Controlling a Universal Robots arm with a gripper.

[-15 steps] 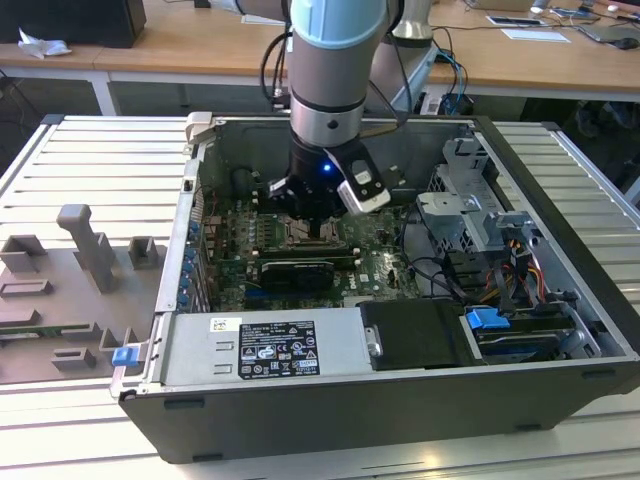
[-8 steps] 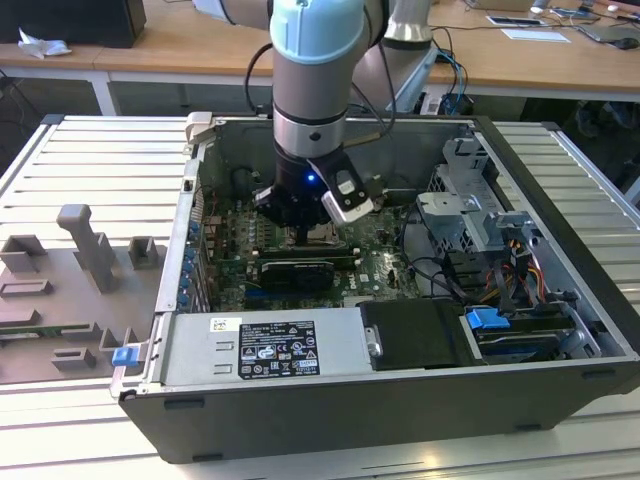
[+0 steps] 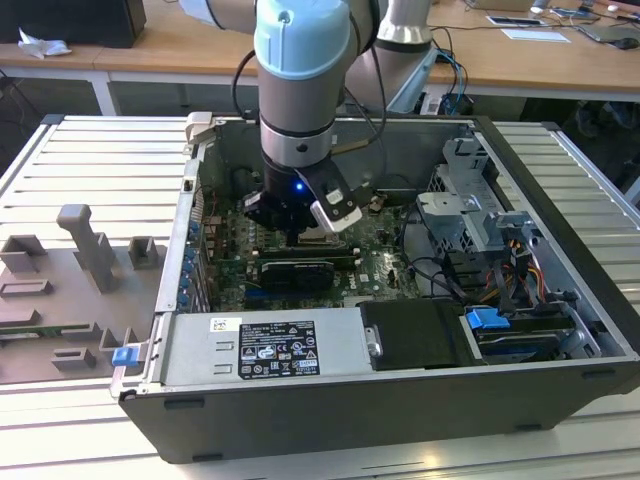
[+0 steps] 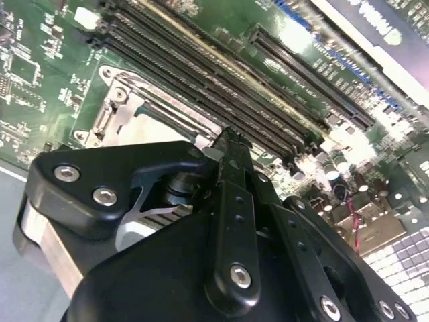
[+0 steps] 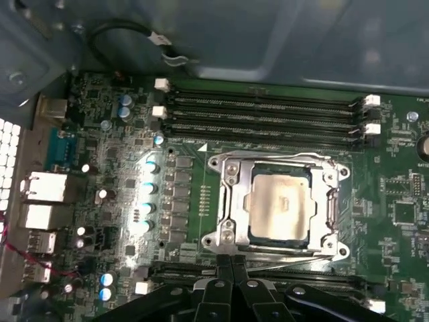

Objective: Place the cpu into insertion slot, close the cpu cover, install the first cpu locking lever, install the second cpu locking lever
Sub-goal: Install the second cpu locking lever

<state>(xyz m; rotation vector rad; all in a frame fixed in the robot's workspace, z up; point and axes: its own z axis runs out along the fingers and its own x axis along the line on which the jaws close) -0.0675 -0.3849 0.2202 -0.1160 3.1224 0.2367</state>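
an open computer case [image 3: 560, 290] lies on a slatted metal bench [image 3: 80, 170], wooden desks behind it; the green motherboard [image 5: 100, 107] faces up so the arm can work from above; the cpu [image 5: 280, 202] already sits in the insertion slot [image 5: 231, 236], near the board's middle between the memory slots [image 5: 268, 111]; the cpu cover [image 5: 324, 194] lies flat over it, framing the pale top, so it looks closed; the arm drops almost vertically into the case, wrist down; the gripper [image 5: 231, 263] hangs at the socket's edge, fingertips together, holding nothing that i can see.
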